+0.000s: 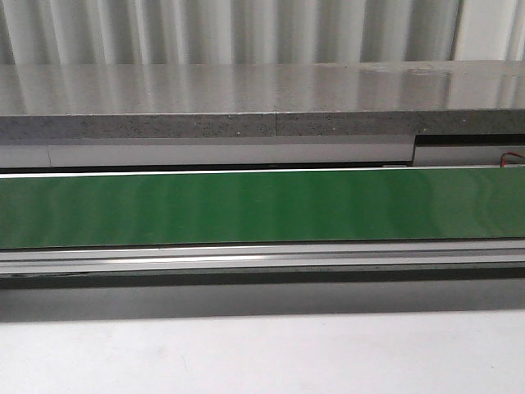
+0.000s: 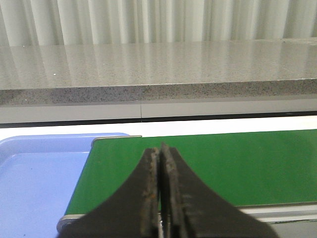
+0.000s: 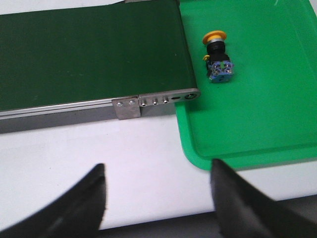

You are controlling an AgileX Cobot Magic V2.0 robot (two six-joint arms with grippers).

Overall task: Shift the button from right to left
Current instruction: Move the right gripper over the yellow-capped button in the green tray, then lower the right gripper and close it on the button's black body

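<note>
The button [image 3: 218,56], with a yellow cap, black collar and blue-grey block, lies on its side in a green tray [image 3: 277,114], seen only in the right wrist view. My right gripper [image 3: 158,171] is open and empty above the white table, short of the tray's near corner and well apart from the button. My left gripper [image 2: 159,151] is shut with nothing between its fingers, over the left end of the green conveyor belt [image 2: 213,166]. Neither gripper shows in the front view.
A blue tray [image 2: 34,178] sits beside the belt's left end. The belt [image 1: 262,205] runs across the front view; its right end [image 3: 94,54] with a metal bracket [image 3: 156,101] meets the green tray. A grey stone ledge [image 1: 246,98] runs behind the belt.
</note>
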